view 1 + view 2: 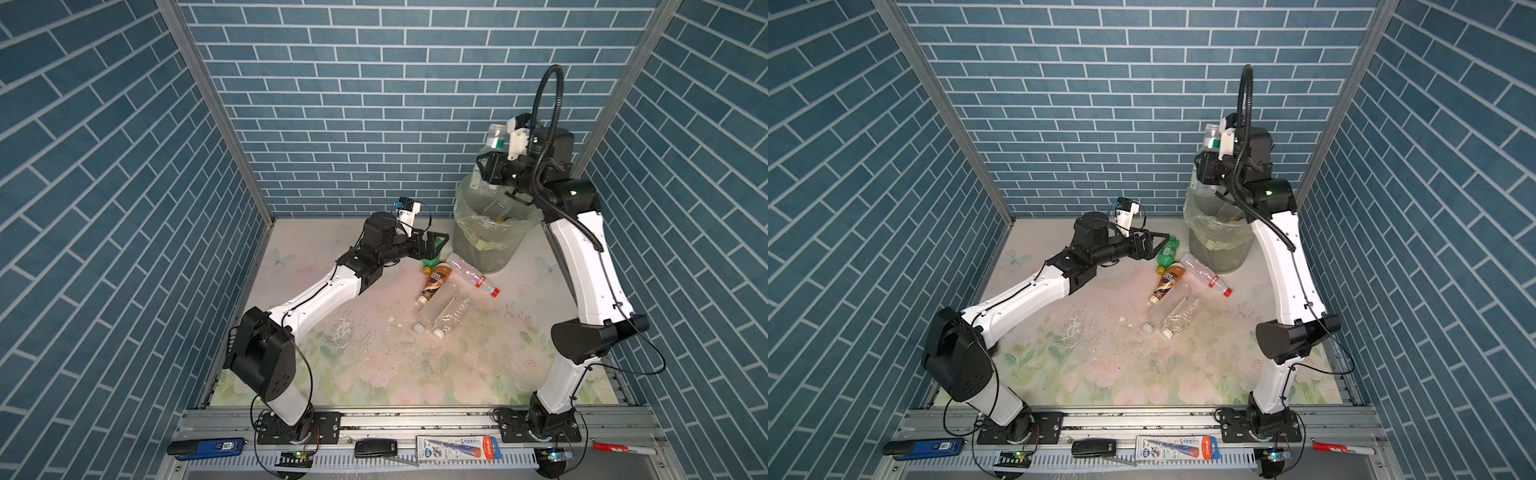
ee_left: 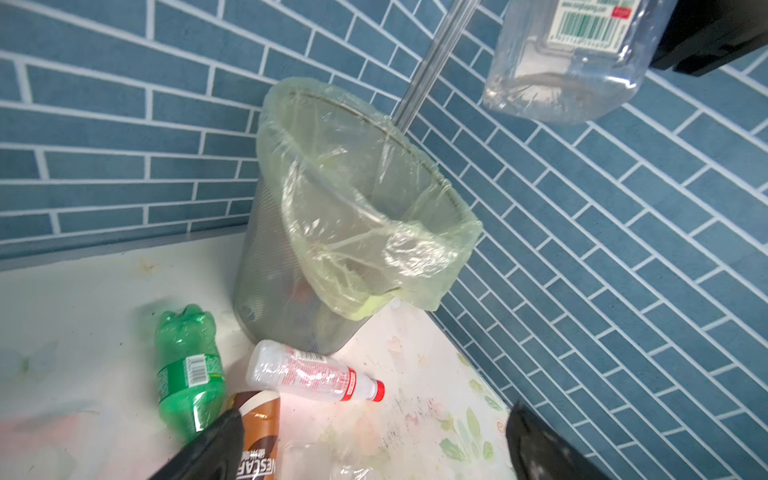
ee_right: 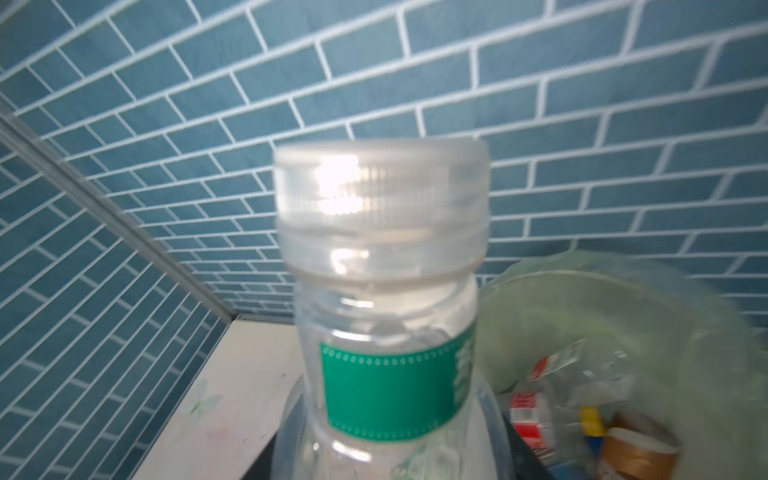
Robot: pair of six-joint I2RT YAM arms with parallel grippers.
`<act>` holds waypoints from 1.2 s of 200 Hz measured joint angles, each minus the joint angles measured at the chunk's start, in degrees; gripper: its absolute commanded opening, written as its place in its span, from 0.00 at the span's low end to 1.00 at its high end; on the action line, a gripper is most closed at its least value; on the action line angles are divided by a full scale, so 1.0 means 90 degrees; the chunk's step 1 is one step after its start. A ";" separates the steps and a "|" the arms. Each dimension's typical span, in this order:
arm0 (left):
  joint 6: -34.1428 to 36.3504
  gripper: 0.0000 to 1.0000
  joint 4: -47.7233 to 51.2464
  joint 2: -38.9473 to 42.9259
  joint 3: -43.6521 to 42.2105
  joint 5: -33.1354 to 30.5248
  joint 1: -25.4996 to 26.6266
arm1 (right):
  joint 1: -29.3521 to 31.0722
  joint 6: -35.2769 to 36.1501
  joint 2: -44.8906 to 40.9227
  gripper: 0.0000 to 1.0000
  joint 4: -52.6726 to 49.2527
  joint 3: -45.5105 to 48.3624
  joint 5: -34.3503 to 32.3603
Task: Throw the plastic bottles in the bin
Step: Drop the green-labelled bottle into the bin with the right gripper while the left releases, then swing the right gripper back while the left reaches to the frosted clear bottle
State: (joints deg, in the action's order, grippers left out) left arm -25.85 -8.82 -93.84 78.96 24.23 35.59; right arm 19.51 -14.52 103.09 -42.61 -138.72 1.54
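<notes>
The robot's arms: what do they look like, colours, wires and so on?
The left arm and right arm have smooth white shells and bulky black joints. Thin black cables run along them; a ribbed black hose loops over the right arm. The left hand and right hand are black, each topped by a small white camera block.

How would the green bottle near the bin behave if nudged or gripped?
The green bottle lies on its side, so a nudge would probably roll it. It looks empty and dented: likely light, and soft under a squeeze.
</notes>
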 measured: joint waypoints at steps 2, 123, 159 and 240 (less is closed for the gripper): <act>0.0012 0.99 0.0005 -0.0012 0.0049 0.0002 0.0012 | -0.0012 0.0049 -0.0046 0.29 0.0000 -0.0022 -0.0068; 0.0202 0.99 0.0238 -0.0301 0.0474 0.0000 0.0146 | -0.0284 0.1472 -0.0199 0.99 0.0279 -0.0857 -0.2198; 0.0316 0.99 0.0384 -0.0301 0.0471 -0.0051 0.0146 | -0.0204 0.1377 0.1430 0.99 -0.0843 -0.0865 -0.2516; 0.0355 0.99 0.0471 -0.0299 0.0233 -0.0107 0.0151 | 0.0063 0.1377 0.0454 0.99 -0.0806 -0.0464 -0.2674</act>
State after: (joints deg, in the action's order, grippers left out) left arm -22.65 -4.58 -96.53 81.06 23.27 36.95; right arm 20.08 -2.13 107.18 -49.87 -142.89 -22.52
